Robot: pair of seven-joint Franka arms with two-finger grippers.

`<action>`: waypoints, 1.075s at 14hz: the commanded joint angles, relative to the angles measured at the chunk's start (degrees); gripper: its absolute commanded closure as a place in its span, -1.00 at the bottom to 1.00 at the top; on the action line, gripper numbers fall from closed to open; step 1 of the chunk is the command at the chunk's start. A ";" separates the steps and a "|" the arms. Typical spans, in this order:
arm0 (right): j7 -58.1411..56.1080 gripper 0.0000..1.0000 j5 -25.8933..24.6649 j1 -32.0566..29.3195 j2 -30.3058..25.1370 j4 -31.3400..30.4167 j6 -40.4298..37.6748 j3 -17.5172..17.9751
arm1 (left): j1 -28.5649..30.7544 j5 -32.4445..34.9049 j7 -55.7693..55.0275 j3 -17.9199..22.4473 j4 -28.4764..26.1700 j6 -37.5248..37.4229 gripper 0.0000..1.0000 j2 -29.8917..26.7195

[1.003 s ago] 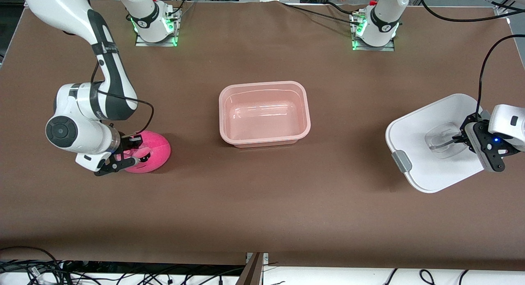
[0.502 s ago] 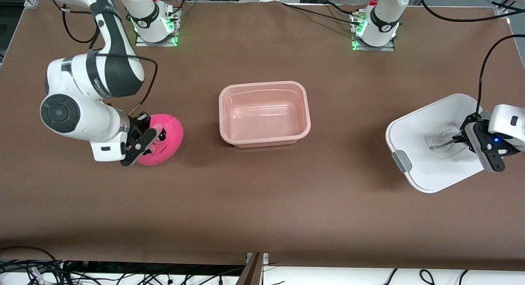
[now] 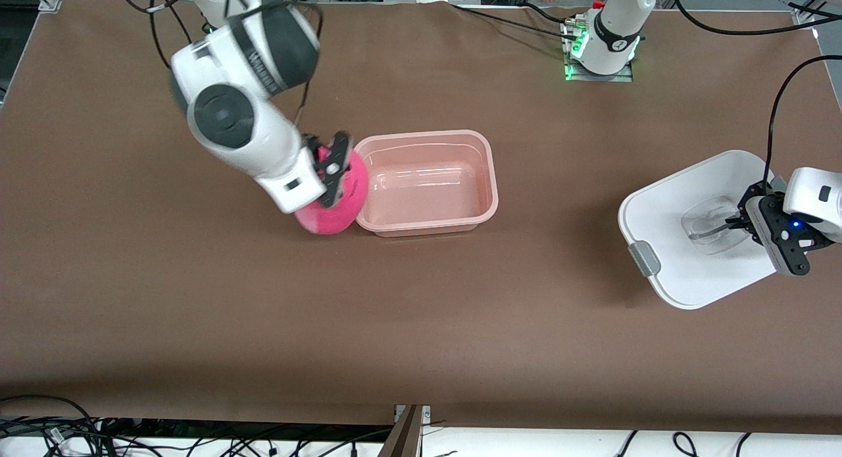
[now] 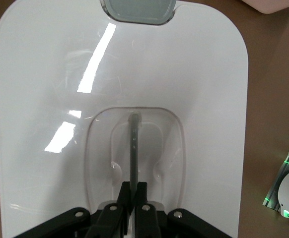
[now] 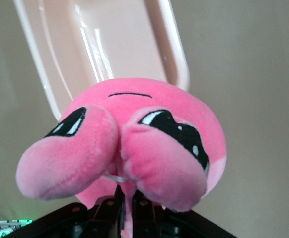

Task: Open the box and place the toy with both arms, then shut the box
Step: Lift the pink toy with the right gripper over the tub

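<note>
— Starting with the front view: where is the toy [image 3: 332, 204]?

— Held up by the right gripper [image 3: 334, 171], fingers clenched on it, over the table [image 3: 421, 312] at the rim of the box [image 3: 424, 182] on the right arm's end. Its face is hidden there by the gripper and wrist.

— And the box?

— Open, mid-table, long axis running from one arm's end to the other. The lid [image 3: 697, 230] is held up near the left arm's end, well apart from the box, turned at a slant, one grey clip [image 3: 644, 258] on the edge toward the front camera.

— Left wrist view?

— The left gripper [image 4: 132, 191] is pinched shut on the thin bar of the lid's [image 4: 45, 99] clear handle [image 4: 134, 163]. A clip [image 4: 137, 11] is cut off at the frame edge.

— Right wrist view?

— The toy [image 5: 134, 144] fills it, dark eyes toward the camera, the box [image 5: 114, 39] past it. The fingers seem buried in plush; only their bases show.
</note>
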 commanded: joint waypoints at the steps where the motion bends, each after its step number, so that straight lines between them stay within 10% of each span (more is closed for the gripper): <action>1: -1.03 1.00 -3.02 6.32 0.66 2.54 -0.83 -0.28 | 0.31 0.85 0.95 -0.40 0.84 -1.05 1.00 -0.08; 15: 4.77 1.00 -10.07 13.99 8.65 2.36 4.44 -0.46 | 0.57 0.85 1.04 -0.40 0.84 -1.05 1.00 0.09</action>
